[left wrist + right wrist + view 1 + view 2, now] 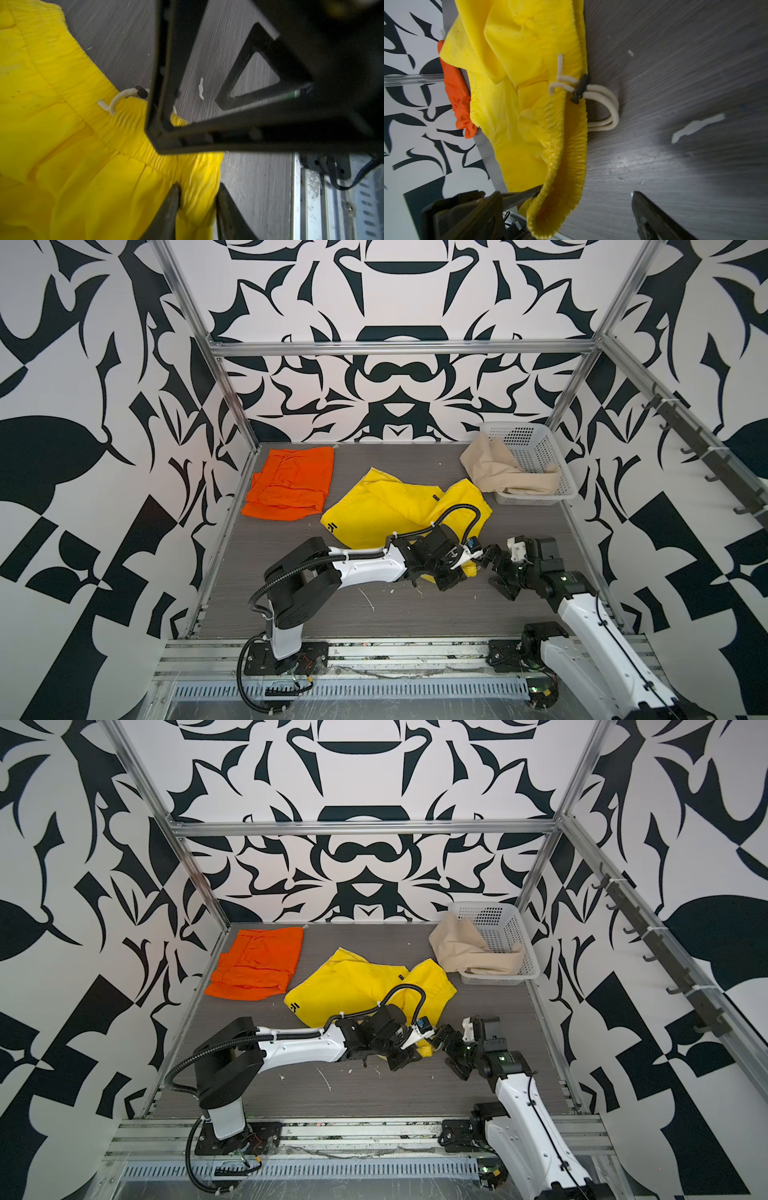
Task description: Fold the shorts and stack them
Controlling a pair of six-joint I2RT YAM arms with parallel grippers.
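Yellow gathered waistband [128,124] fills the gap between the left gripper [198,186] fingers [166,212], which we see pinching the elastic edge of the yellow shorts [72,155] near its corner. Just beside that pinch the right gripper [497,570] hangs with its jaws spread wide and nothing between them. It is close to the waistband corner, but we cannot tell whether it touches the cloth.

A little way along the waistband from the left fingers, the cream drawstring [604,108] loops out onto the table [675,62] through a black cord stopper [580,89]. The rest of the yellow shorts spreads rumpled away from both grippers over the middle of the dark wood-grain table.

Past the yellow cloth on the left gripper's side, the orange shorts [291,485] lie flat in layers, well apart from the fingers. Beyond the right gripper, at the back, the beige shorts [494,470] hang partly inside the white perforated basket [536,498] and partly over its wall.
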